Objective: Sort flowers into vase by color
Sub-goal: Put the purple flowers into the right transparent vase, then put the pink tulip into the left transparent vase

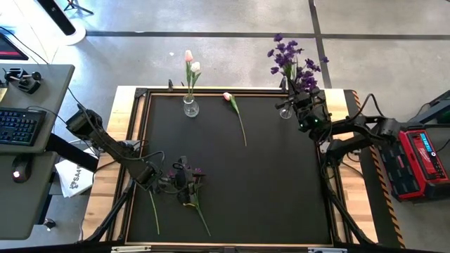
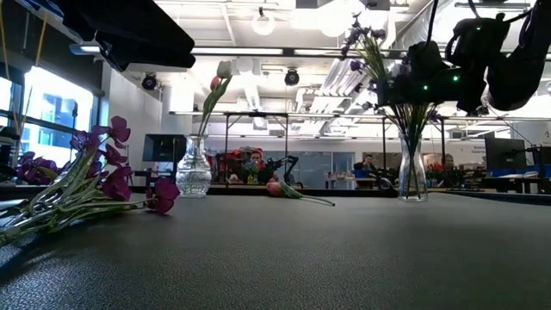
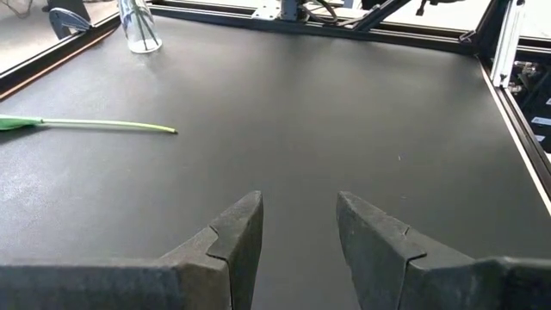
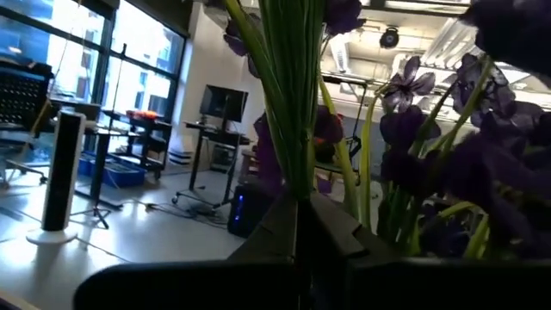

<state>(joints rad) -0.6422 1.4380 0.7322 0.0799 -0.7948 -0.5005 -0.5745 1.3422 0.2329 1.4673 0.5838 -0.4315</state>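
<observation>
Between the right fingers (image 4: 297, 226) stand purple flower stems (image 4: 288, 103).

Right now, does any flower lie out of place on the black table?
Yes. One pink tulip lies flat near the glass tulip vase, and purple flowers lie loose beside the open left gripper.

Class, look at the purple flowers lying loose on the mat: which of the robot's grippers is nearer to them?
The left. The left gripper, fingers open, sits right beside the loose purple flowers at the mat's near-left. The right gripper is across the table at the vase of purple flowers.
</observation>
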